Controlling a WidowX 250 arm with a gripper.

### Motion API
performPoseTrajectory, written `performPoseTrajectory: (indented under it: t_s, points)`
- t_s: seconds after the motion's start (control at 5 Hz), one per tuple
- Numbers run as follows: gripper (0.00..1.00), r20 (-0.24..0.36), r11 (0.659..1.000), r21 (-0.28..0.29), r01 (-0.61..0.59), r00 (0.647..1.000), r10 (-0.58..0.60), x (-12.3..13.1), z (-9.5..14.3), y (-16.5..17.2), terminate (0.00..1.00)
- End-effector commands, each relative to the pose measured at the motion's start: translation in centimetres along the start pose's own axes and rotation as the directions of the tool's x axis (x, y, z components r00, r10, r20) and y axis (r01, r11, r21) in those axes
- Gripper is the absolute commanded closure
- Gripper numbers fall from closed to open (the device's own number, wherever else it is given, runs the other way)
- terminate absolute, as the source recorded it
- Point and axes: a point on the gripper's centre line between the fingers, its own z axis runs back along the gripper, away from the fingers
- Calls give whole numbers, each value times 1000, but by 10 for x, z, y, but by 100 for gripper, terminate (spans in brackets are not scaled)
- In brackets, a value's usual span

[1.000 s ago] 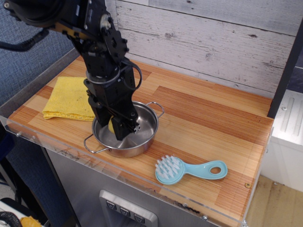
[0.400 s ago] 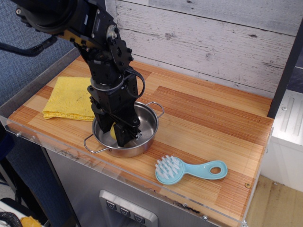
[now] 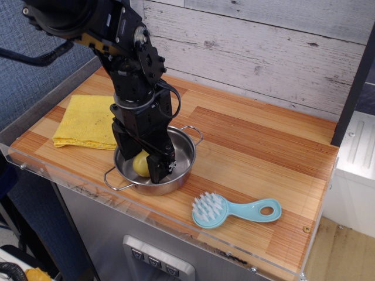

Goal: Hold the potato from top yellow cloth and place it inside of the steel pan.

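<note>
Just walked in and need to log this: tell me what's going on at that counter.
A black robot arm is reaching down into the steel pan on the wooden counter. Its gripper sits low inside the pan with the potato between the fingers, inside the pan; whether the jaws clamp it or have let go is unclear. The yellow cloth lies flat and bare beside the pan on the left. A light blue brush lies untouched near the front edge.

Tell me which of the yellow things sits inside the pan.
The small round pale yellow potato, lying in the shiny steel pan between the pincer fingers; the flat folded yellow cloth lies on the wood beside it.
</note>
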Motion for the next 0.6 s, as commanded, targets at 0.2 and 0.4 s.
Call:
performPoseTrajectory:
  t_s: [0.2,0.4]
  points:
    - [0,102,997,43,59,993,-63,4,35,12,0]
    - [0,150,995,78,68,986,-80,12,63,14,0]
